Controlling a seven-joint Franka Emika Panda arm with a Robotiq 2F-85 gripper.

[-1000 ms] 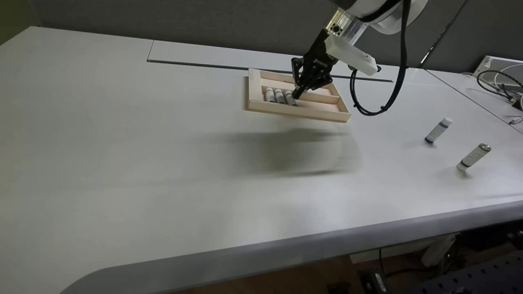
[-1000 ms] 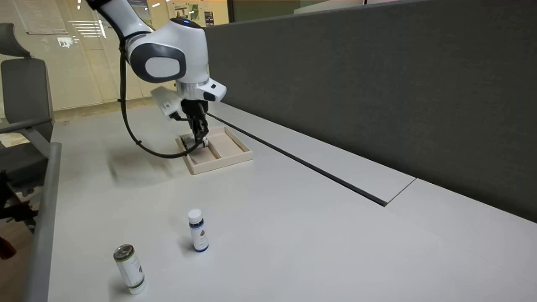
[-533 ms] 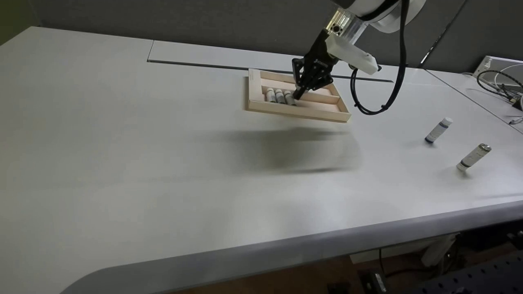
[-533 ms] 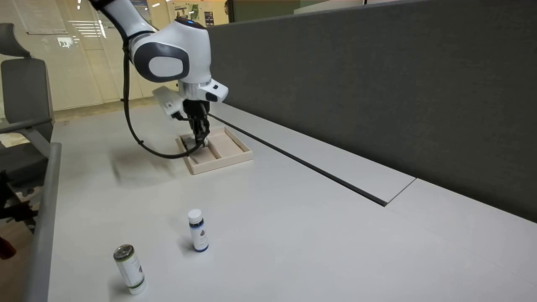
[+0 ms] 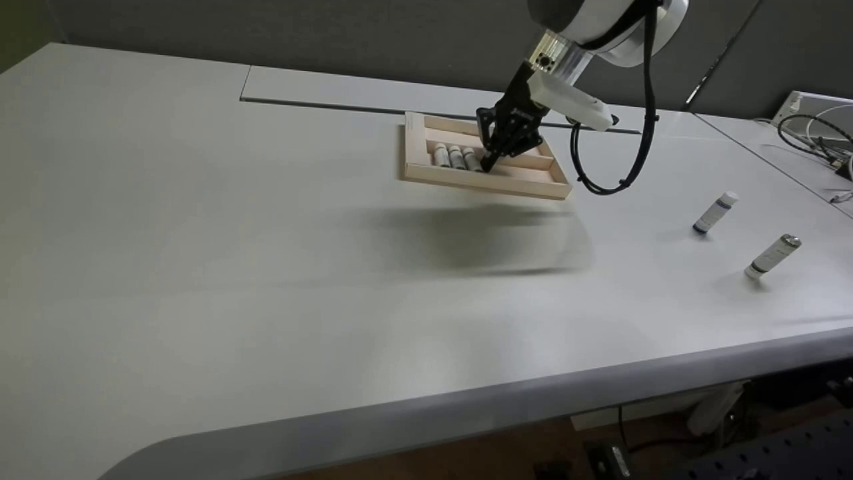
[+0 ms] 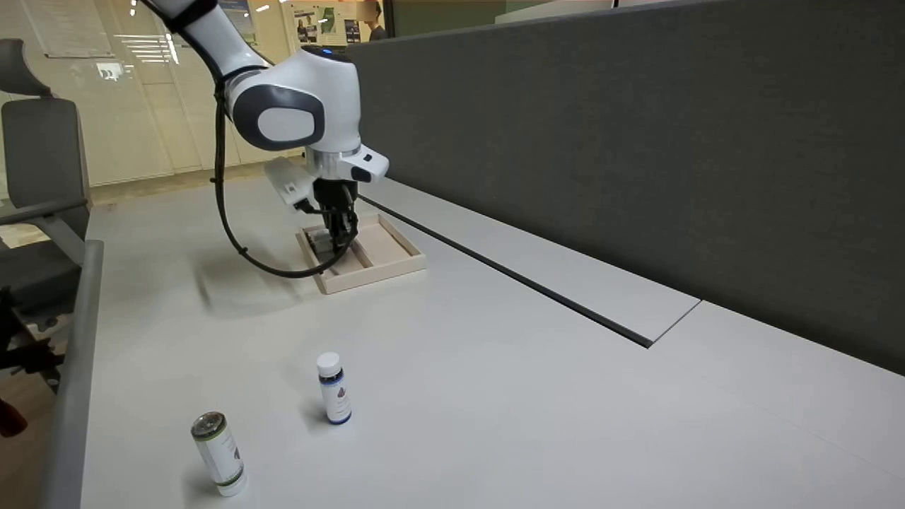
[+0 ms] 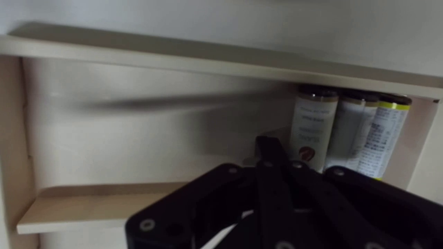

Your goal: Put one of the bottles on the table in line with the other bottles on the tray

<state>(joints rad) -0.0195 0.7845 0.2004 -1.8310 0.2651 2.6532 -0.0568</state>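
The gripper (image 5: 488, 165) stands lower in the tray (image 5: 493, 185) than a second ago, and the arm (image 6: 286, 106) above it and its looped black cable (image 5: 650, 80) come down too. In an exterior view, the shadow (image 5: 460, 233) now lies nearer the tray. Above the partition (image 6: 636, 127), a blurred person (image 6: 378, 32) comes into sight.

Blurred print (image 7: 313, 119) and a dark red emblem (image 7: 306, 153) mark the white-labelled, dark-ended cylindrical bottle (image 7: 313, 133) just right of the jaws of the black gripper (image 7: 271, 148) in the wrist view; no word can be read. Farther right of the jaws, dense lettering (image 7: 375, 143), equally illegible, covers a white-labelled, yellow-banded bottle (image 7: 386, 133). Well apart from the jaws in an exterior view, a white-capped, blue-trimmed bottle (image 6: 335, 399) and a white, green-ringed bottle (image 6: 220, 456) each bear a small dark mark (image 6: 341, 392). Paper posters (image 6: 327, 21) behind the jaws are too small to read.
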